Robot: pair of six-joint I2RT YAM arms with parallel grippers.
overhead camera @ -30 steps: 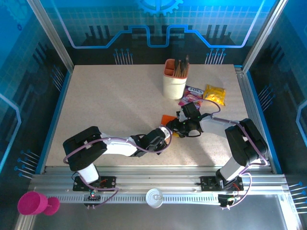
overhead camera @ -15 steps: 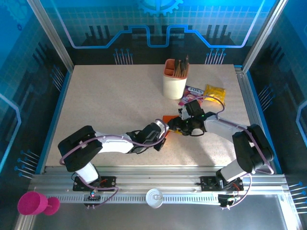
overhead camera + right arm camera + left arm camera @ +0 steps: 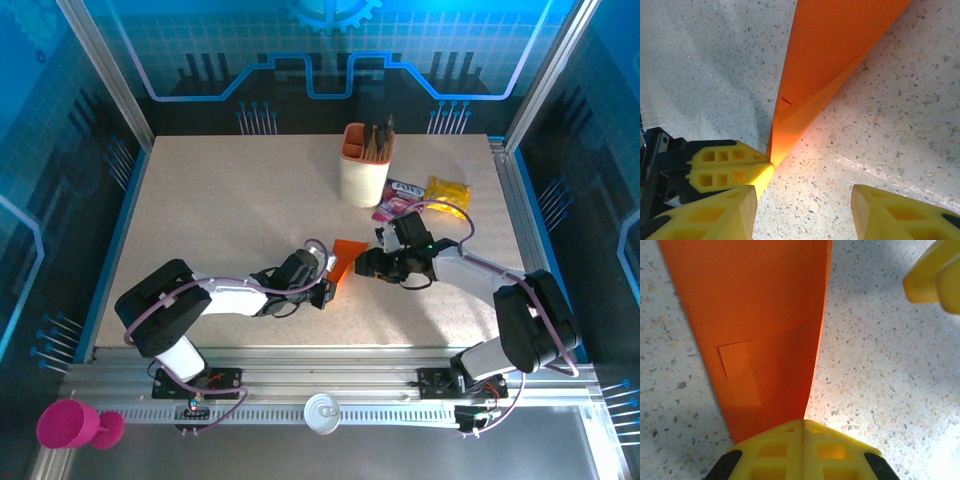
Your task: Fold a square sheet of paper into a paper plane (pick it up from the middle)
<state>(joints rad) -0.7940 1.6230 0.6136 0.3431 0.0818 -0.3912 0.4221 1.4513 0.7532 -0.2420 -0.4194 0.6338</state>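
Overhead rear overview; two close wrist views, same paper (image 3: 755, 315)

Speckled table (image 3: 220, 200) (glowing blue walls (image 3: 60, 150))

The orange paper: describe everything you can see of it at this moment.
The orange paper is thin, plain and folded into a layered, tapering wedge, with a faint crease across its face. Its narrow end is pinched in the shut jaws of the left gripper; it widens away over the speckled table. The right gripper stands open near that end, not touching it.
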